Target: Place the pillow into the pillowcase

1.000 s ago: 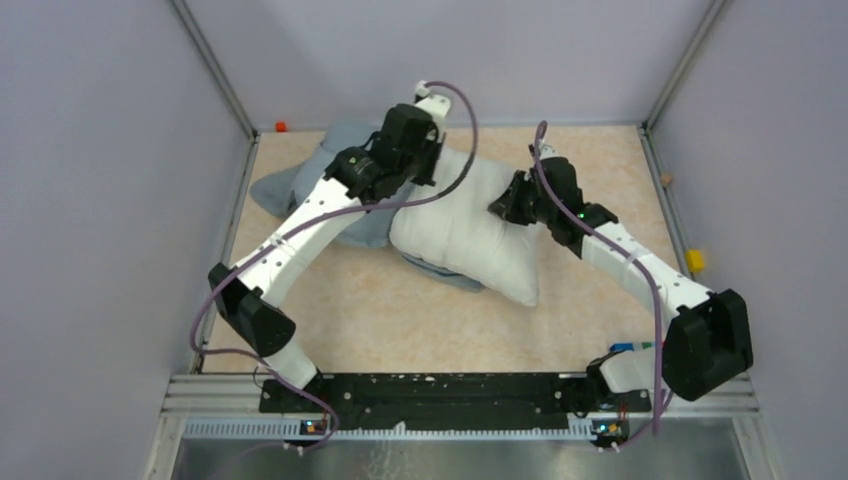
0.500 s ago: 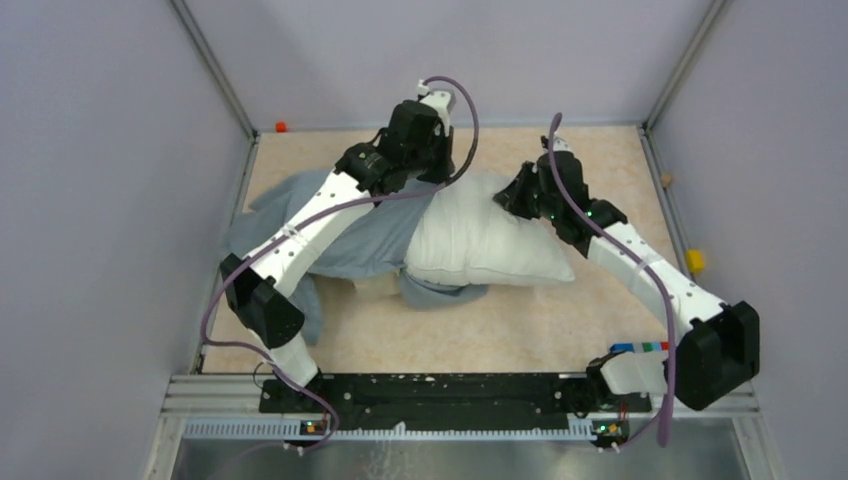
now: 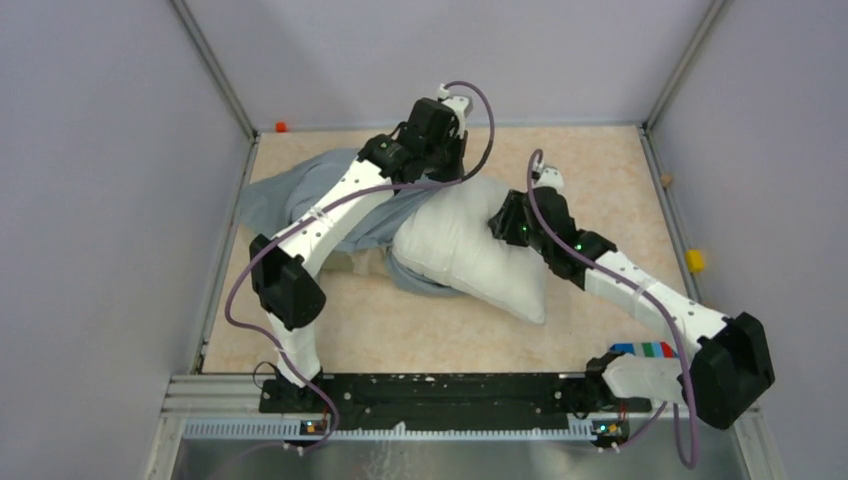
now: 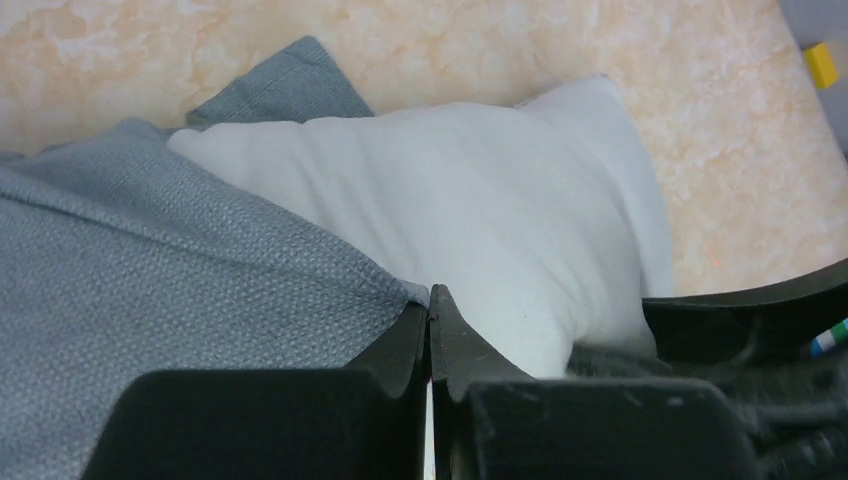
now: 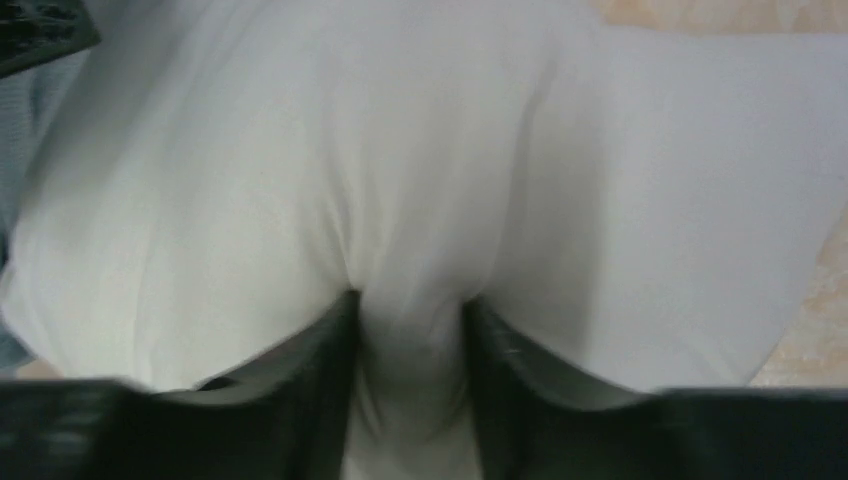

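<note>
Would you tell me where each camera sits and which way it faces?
Top external: above and behind the bases, looking down on the table; left arm and right arm show.
Left wrist: on the left arm, facing pillowcase and pillow; its shut left end effector pinches the pillowcase.
Right wrist: on the right arm, close against the pillow; the right end effector straddles a fold.
Both wrist views share the pillow.
</note>
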`<state>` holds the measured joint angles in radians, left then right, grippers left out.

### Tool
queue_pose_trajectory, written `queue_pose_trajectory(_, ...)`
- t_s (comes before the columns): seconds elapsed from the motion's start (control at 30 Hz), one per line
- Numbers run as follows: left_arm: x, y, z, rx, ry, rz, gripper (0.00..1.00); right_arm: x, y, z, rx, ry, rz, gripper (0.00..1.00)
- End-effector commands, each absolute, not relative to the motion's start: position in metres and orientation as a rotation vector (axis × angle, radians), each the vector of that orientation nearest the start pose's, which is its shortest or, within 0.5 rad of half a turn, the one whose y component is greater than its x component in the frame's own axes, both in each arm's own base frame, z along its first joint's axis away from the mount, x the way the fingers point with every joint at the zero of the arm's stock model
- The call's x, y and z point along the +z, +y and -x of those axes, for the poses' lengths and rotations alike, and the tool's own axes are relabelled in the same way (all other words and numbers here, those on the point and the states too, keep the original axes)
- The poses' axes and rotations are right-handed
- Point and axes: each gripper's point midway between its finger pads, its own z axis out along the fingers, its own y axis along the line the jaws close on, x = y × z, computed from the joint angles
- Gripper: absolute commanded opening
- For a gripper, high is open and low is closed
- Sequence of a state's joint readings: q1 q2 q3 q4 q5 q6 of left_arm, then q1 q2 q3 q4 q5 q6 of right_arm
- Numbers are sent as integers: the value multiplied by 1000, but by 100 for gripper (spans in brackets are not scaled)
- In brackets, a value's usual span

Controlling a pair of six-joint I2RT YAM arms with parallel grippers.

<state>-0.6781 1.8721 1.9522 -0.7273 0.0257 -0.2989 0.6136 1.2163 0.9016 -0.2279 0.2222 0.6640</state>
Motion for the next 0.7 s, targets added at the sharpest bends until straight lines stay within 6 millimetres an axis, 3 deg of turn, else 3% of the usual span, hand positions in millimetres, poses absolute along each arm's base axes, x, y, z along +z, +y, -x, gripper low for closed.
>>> queue_pose_trajectory(0.0, 315, -360, -387, -715, 2030, -488, 0, 227, 220, -298, 606, 2000, -10, 54)
queue_pose_trajectory(0.07, 319, -360, -385, -728, 2023, -503, 0, 247, 224, -288, 581, 1928, 82, 66)
queue_pose_trajectory(0.13, 324, -362, -383, -744, 2018, -519, 0, 265, 233, -279, 553, 1857, 193, 72)
queue_pose_trajectory(0.27, 336, -365, -379, -782, 2002, -527, 0, 267, 269, -261, 500, 1764, 464, 77)
queue_pose_trajectory(0.37, 340, -364, -379, -787, 2003, -515, 0, 238, 293, -265, 372, 1748, 592, 81)
queue_pose_trajectory(0.47, 342, -366, -377, -818, 2013, -504, 0, 192, 307, -287, 224, 1807, 623, 82)
queue_pose_trajectory(0.53, 345, -368, -372, -853, 2021, -503, 0, 163, 306, -308, 77, 1847, 593, 83)
queue_pose_trajectory(0.6, 348, -371, -366, -892, 2025, -506, 0, 135, 306, -324, -55, 1912, 585, 73)
queue_pose_trajectory(0.63, 349, -371, -364, -905, 2028, -509, 0, 126, 307, -329, -87, 1946, 577, 63)
queue_pose_trajectory(0.67, 349, -370, -362, -906, 2031, -509, 0, 123, 310, -334, -81, 1964, 557, 45)
